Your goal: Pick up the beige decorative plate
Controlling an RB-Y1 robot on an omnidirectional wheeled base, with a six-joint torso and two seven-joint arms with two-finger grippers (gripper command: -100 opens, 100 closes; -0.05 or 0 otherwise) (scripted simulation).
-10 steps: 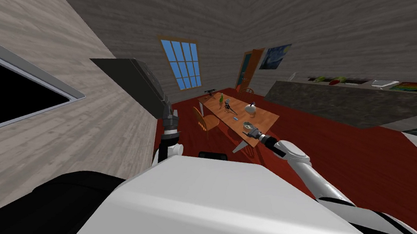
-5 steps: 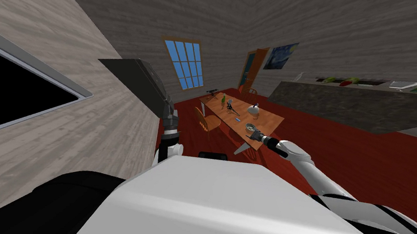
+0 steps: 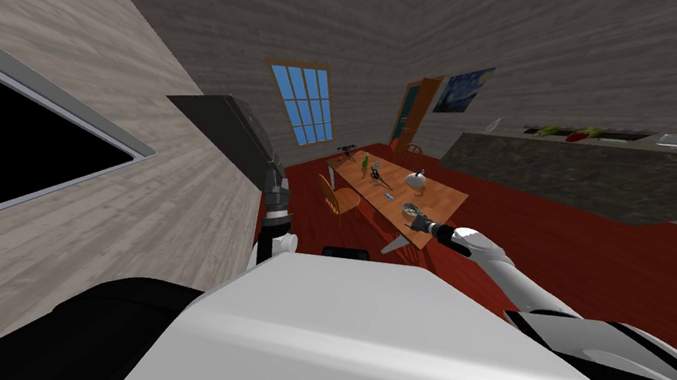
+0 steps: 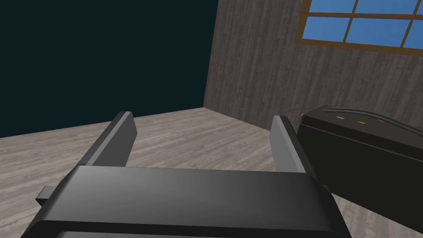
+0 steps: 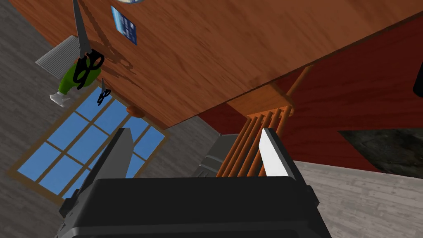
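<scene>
Just ahead of the right gripper (image 5: 196,132), the plate (image 3: 411,209) lies on the table (image 3: 445,195) — ungrasped. Fingers spread, empty — reaching, closing and lifting remain. Left gripper (image 4: 202,116) likewise spread.

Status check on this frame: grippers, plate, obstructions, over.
Left gripper open, raised beside dark cabinet. Right gripper open, empty, at near end of table, by plate. Plate flat on table, ungrasped. Scissors farther along, apart.

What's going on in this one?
The right gripper, fingers open and holding nothing, is held out at the near end of the wooden table, close to the small round plate lying there. The plate is not yet grasped. The left gripper, also open, is raised off to the side.
</scene>
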